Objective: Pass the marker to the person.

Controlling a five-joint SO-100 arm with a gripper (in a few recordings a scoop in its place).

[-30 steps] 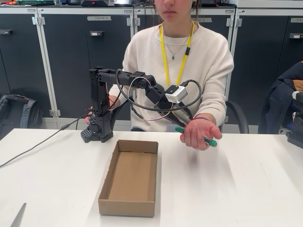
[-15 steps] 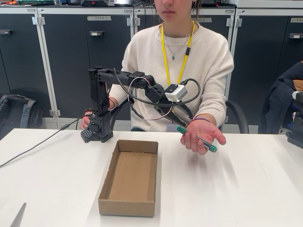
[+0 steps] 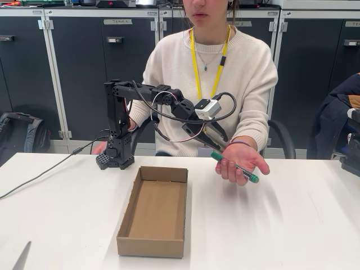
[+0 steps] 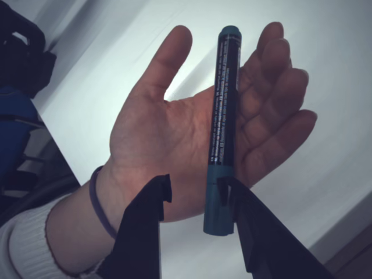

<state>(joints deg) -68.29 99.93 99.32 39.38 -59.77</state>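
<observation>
The marker point(image 4: 224, 116), dark-barrelled with green ends, lies across the open palm point(image 4: 168, 139) of the person point(image 3: 214, 67) in the cream sweater, who sits behind the table. In the fixed view the marker point(image 3: 235, 167) slants down to the right on that hand point(image 3: 242, 160). My gripper point(image 3: 216, 145) hovers just above and left of the wrist, open. In the wrist view my gripper point(image 4: 195, 189) has its jaws apart, and the marker's near green end sits against the inner side of the right finger point(image 4: 250, 232). Nothing is clamped between the fingers.
An open cardboard box point(image 3: 154, 211) lies on the white table point(image 3: 281, 225) in front of the arm's base point(image 3: 115, 157). A cable point(image 3: 45, 171) trails left across the table. Dark cabinets stand behind, and a dark jacket hangs over a chair at the right edge.
The person's hand has sunk a little, and the marker on it now slants more steeply. My gripper has held its place.
</observation>
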